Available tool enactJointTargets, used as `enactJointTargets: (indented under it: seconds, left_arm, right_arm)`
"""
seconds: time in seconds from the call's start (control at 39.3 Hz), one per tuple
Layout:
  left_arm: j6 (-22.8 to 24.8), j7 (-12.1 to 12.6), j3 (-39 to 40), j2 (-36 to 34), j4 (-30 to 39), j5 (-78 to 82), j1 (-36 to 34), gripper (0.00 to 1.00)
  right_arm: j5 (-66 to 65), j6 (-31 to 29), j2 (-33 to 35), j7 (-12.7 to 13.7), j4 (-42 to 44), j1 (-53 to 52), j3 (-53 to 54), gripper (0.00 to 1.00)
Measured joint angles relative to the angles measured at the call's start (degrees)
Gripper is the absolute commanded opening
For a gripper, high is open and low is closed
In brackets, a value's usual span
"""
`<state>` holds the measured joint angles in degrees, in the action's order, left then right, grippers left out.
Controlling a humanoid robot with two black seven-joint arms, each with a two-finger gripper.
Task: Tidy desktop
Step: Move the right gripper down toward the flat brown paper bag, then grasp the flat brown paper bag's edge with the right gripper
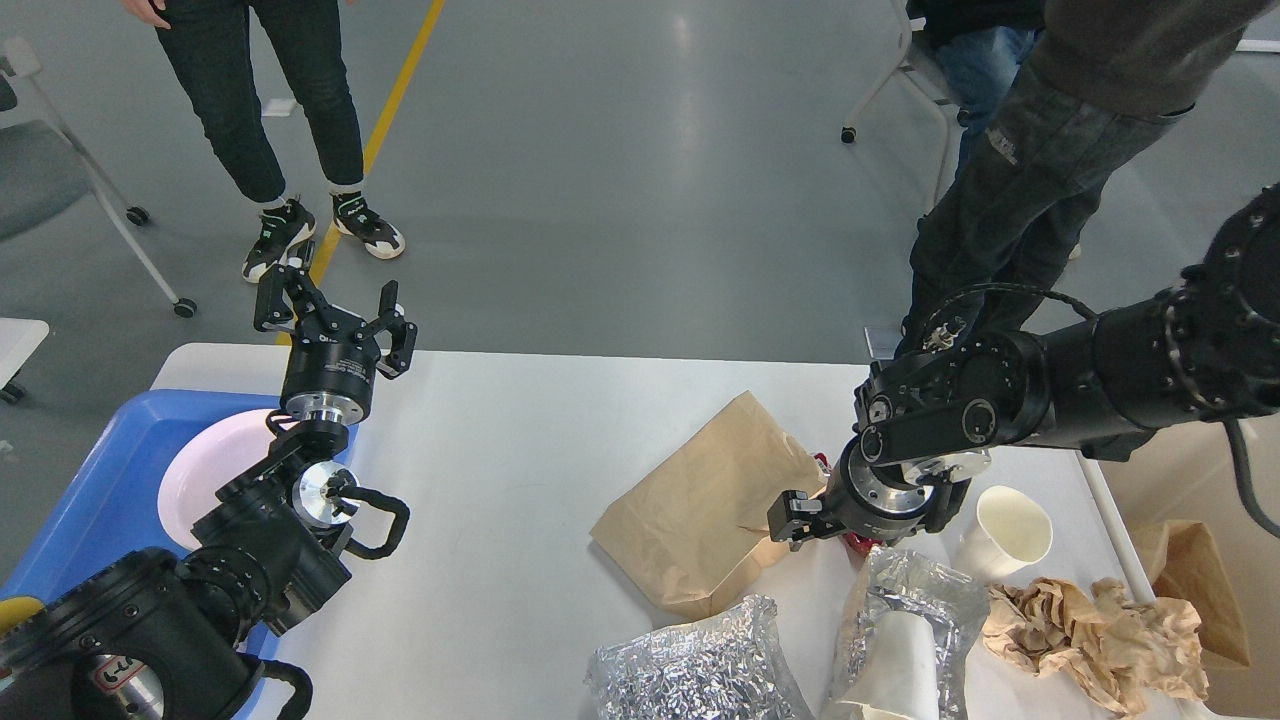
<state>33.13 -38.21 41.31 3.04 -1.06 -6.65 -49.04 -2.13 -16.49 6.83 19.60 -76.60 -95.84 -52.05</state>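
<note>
The white desktop (500, 470) spans the view. On its right half lie a brown paper bag (700, 500), a red crushed can (858, 543) mostly hidden behind my right wrist, two crumpled foil wraps (690, 665) (925, 595), a white paper cup (1010, 525) and crumpled brown paper (1100, 630). My right gripper (795, 520) hangs low at the bag's right edge, just in front of the can; its fingers are too dark to tell apart. My left gripper (335, 305) is held open above the far left edge, holding nothing.
A blue tray (90, 500) with a white plate (210, 465) sits at the left. A cream bin (1200, 500) holding a brown bag stands at the right. Two people stand beyond the table, one close to its far right edge.
</note>
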Motion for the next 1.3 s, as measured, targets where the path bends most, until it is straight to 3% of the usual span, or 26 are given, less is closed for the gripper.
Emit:
enactJointTargets:
  seconds: [0.38, 0.66, 0.81, 0.92, 1.02, 1.2, 1.3]
  left_arm:
    - [0.0, 0.0, 0.0, 0.0, 0.0, 0.0, 0.0, 0.97]
    - [0.0, 0.0, 0.0, 0.0, 0.0, 0.0, 0.0, 0.97]
    - [0.0, 0.0, 0.0, 0.0, 0.0, 0.0, 0.0, 0.97]
    - [0.0, 0.0, 0.0, 0.0, 0.0, 0.0, 0.0, 0.97]
    - [0.0, 0.0, 0.0, 0.0, 0.0, 0.0, 0.0, 0.97]
    - [0.0, 0.0, 0.0, 0.0, 0.0, 0.0, 0.0, 0.97]
    - [0.0, 0.0, 0.0, 0.0, 0.0, 0.0, 0.0, 0.97]
  right_arm:
    - [27.4, 0.7, 0.2, 0.1, 3.4, -1.0, 1.2, 1.0]
    - [31.9, 8.7, -0.7, 0.3, 7.1, 1.8, 2.4, 1.0]
    - [32.0, 9.9, -3.4, 0.3, 11.0, 6.3, 2.6, 0.96]
    - [32.0, 10.7, -4.8, 0.2, 13.3, 8.7, 3.2, 0.86]
    - [31.4, 10.9, -5.9, 0.1, 15.6, 10.9, 3.5, 0.81]
    - [30.4, 10.7, -7.3, 0.0, 17.7, 13.3, 3.6, 0.51]
    - [29.2, 10.2, -7.6, -0.1, 17.9, 13.8, 3.7, 0.49]
